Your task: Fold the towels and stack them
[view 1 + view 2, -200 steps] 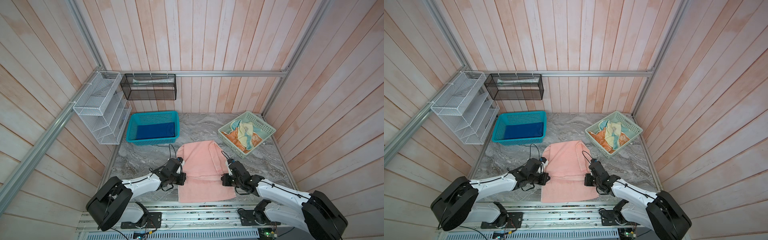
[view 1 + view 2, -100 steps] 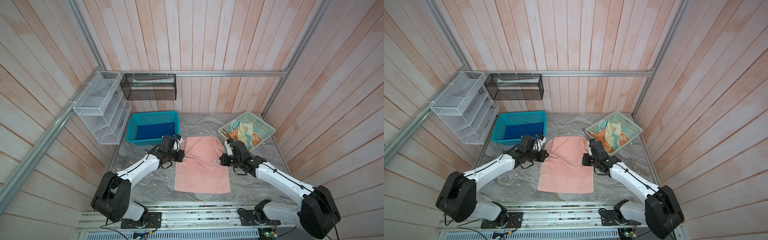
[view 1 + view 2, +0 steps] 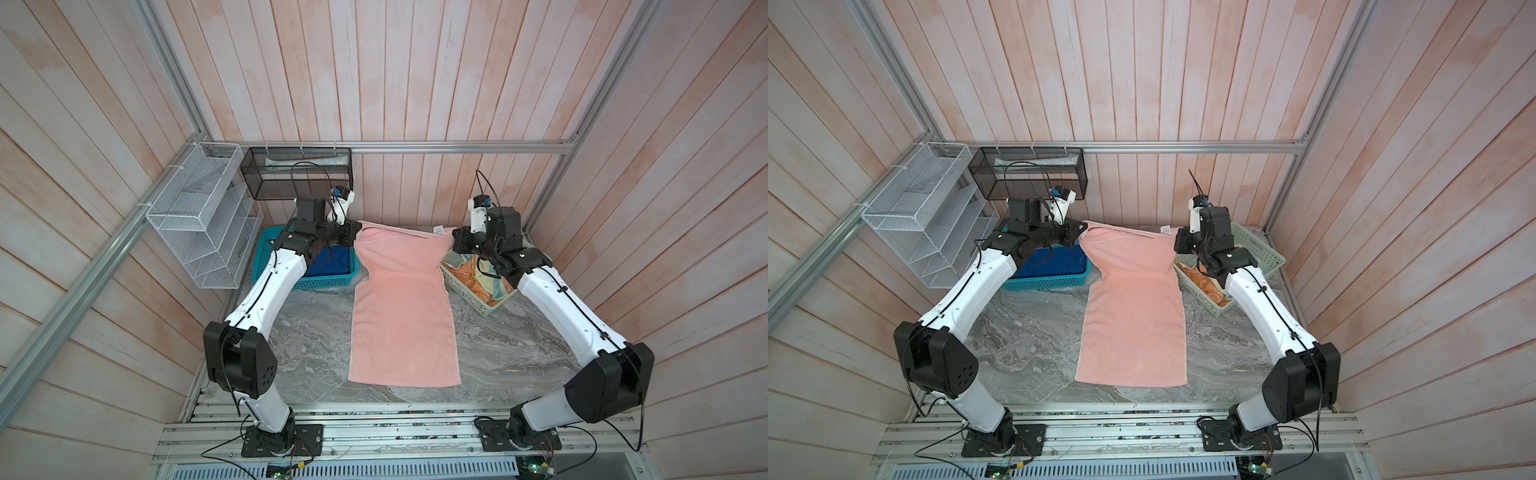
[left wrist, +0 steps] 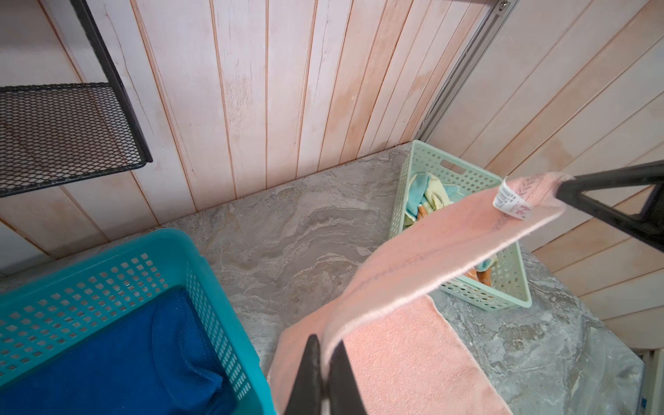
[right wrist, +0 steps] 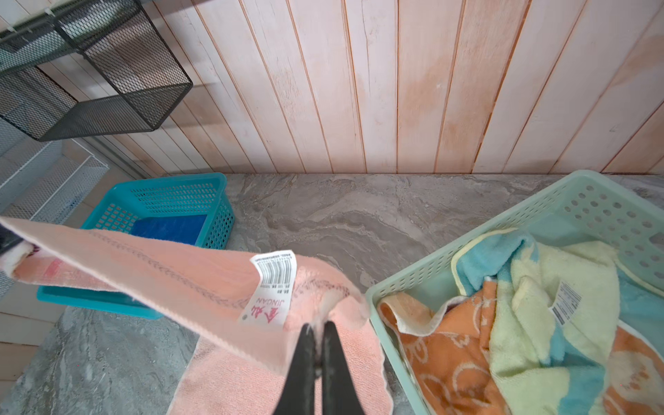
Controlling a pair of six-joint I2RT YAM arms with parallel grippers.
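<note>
- In both top views, the salmon pink towel (image 3: 403, 307) is seen laid lengthwise down the middle of the marble table (image 3: 498, 353); the near end lies flat and the far edge is raised off the surface
- The far left corner is clamped by the left gripper (image 3: 358, 229) and the far right corner by the right gripper (image 3: 454, 241); the raised edge spans between them
- The blue towel (image 3: 1059, 262) is located in the teal basket (image 3: 1050, 284) to the left of the pink towel; the pale green tray (image 3: 1264, 255) is located to the right
- In the left wrist view, the left gripper's jaws are closed on a pinch of the pink towel's edge; the white tag (image 4: 508, 201) is seen at the opposite corner, just beside the right gripper's finger
- In the right wrist view, the right gripper's jaws are pressed together on the corner fabric, just beside the tag; the yellow towel (image 5: 531, 323) is seen crumpled over the orange towel (image 5: 449, 348) inside the tray
</note>
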